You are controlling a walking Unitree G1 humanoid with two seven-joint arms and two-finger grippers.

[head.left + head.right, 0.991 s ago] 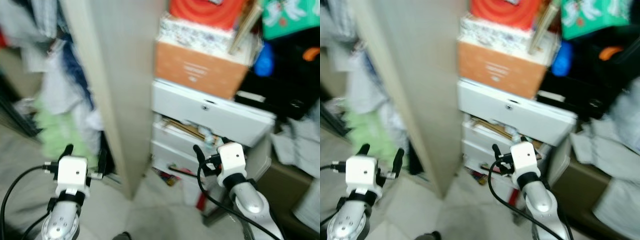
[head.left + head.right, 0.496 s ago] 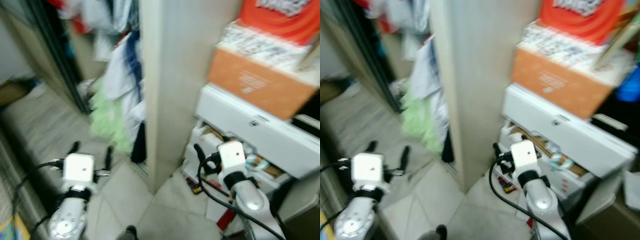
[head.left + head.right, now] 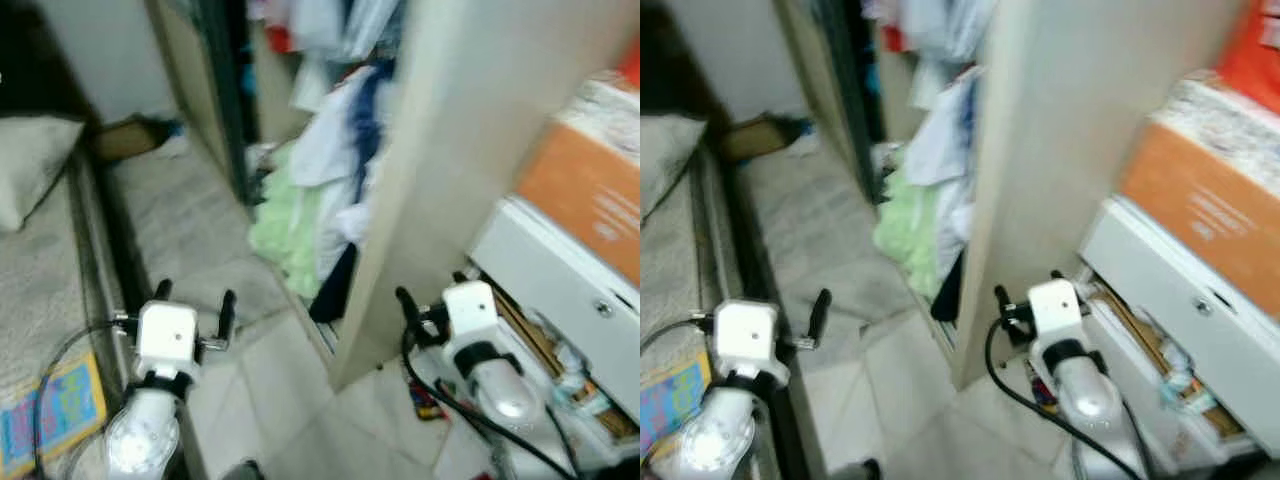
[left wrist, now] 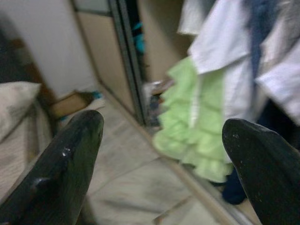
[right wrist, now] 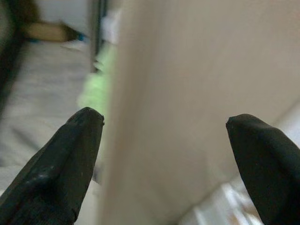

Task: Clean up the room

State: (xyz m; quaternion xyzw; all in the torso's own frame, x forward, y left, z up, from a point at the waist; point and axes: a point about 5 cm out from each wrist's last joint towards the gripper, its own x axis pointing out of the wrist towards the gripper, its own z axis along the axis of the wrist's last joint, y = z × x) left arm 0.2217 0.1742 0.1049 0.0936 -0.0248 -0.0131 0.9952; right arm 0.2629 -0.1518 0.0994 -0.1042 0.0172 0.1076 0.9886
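Both arms are raised in front of me with nothing in them. My left gripper (image 3: 196, 298) is open over the pale floor beside a bed edge; beyond its fingers (image 4: 70, 154) hangs a light green ruffled garment (image 4: 197, 136). My right gripper (image 3: 432, 290) is open close to the beige wardrobe side panel (image 3: 440, 150), which takes up most of the space between its fingertips (image 5: 70, 150). White and blue clothes (image 3: 345, 150) hang in the open wardrobe above the green garment (image 3: 285, 235). The picture is blurred.
A bed with a pillow (image 3: 30, 170) lies at the left, with a colourful flat item (image 3: 50, 420) near its edge. A cardboard box (image 3: 130, 140) sits on the floor far back. At the right stand white drawers (image 3: 560, 290) with an orange box (image 3: 590, 190) on top, and small items lie on the floor (image 3: 425, 400).
The whole view has swung left: the drawers and boxes slid to the right edge, and the wardrobe opening, floor and bed came in. Both grippers keep the same open pose.
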